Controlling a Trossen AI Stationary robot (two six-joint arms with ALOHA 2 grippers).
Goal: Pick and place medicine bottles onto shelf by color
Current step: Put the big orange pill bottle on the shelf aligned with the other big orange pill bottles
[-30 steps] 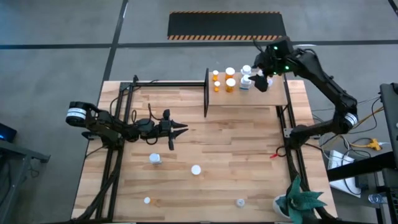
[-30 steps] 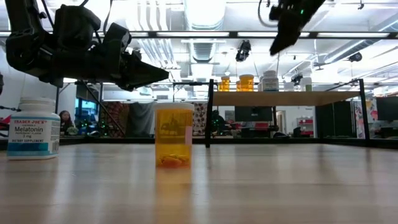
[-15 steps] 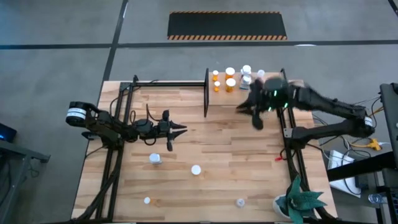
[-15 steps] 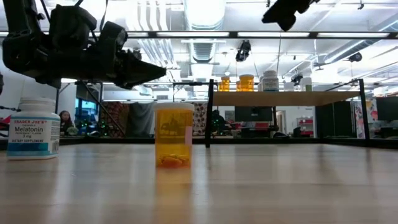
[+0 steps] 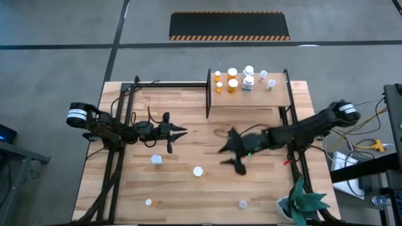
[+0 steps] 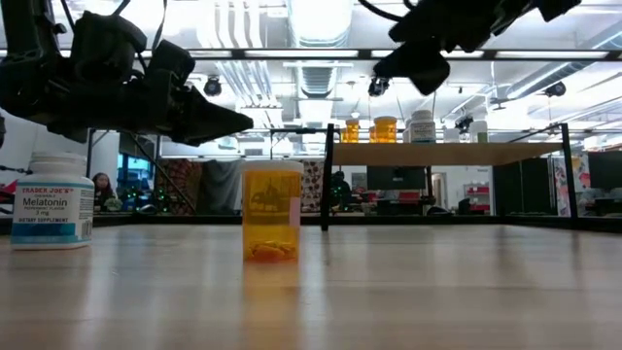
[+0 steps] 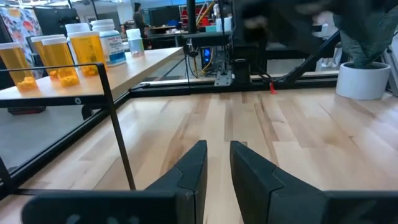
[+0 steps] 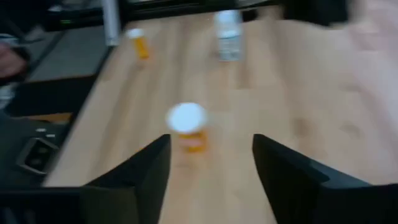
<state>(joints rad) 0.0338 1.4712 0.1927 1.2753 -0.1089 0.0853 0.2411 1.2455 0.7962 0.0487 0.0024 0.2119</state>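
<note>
Right gripper [image 5: 232,158]: was extended over the middle of the table; its two dark fingers [image 8: 146,171] were spread wide apart and nothing was held between them.
Orange bottle [image 8: 187,126]: a white-capped bottle was seen upright on the table [image 5: 188,132], just ahead of the right gripper and in line with the gap between its fingers, apart from them; in the low view it was seen at the centre [image 6: 271,211].
Left gripper [image 5: 177,132]: was held above the table well to the side of the right gripper; its fingers [image 7: 189,171] were nearly closed, a narrow gap being left, and nothing was held.
White melatonin bottle [image 5: 156,160]: was seen upright just beside the left gripper, on the near side.
Shelf [image 5: 251,99]: was located beyond the right gripper, at the table's far edge; orange bottles [image 5: 232,82] were grouped on one part of it and white or clear bottles [image 5: 249,79] on the adjoining part.
Remaining bottles: a small orange one [image 5: 148,202] and a clear one [image 5: 242,203] were seen near the table's front edge, well apart from both grippers.
Potted plant [image 5: 304,202]: was placed at the table's front corner on the right arm's side.
</note>
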